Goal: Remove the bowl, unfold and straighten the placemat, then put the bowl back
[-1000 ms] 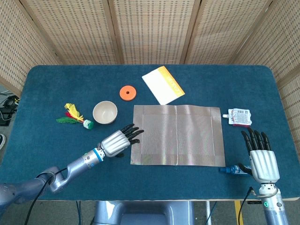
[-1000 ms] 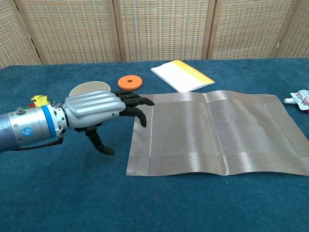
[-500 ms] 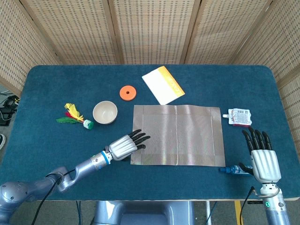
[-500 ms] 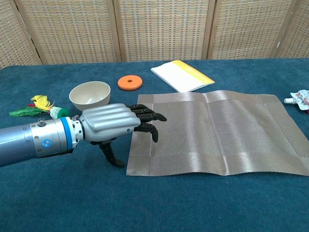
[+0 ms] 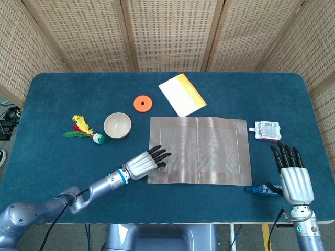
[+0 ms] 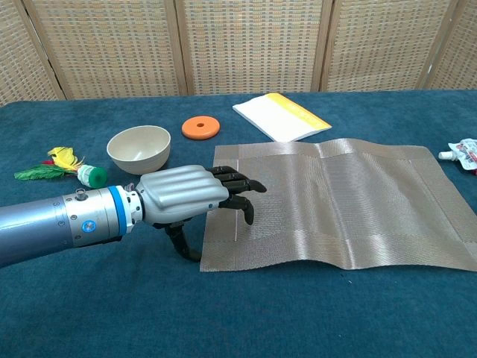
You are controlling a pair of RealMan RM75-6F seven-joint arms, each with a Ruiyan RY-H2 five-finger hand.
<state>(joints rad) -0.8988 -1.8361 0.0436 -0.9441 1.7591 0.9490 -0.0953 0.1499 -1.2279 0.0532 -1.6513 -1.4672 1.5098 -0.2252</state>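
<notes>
The placemat (image 5: pixel 198 150) lies unfolded in the middle of the table (image 5: pixel 52 99), the left hand (image 5: pixel 142 163) rests empty with fingers spread on its near left corner, the bowl (image 5: pixel 117 125) stands just left of it, and the right hand (image 5: pixel 292 175) hovers empty, fingers apart, at the near right

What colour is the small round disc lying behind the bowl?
The disc is orange with a hole in its centre; the head view shows it best.

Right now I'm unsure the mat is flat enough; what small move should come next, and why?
Probably sweep the left hand rightward along the placemat to smooth it: ripples show near its front edge, and the bowl waits off to the left.
</notes>
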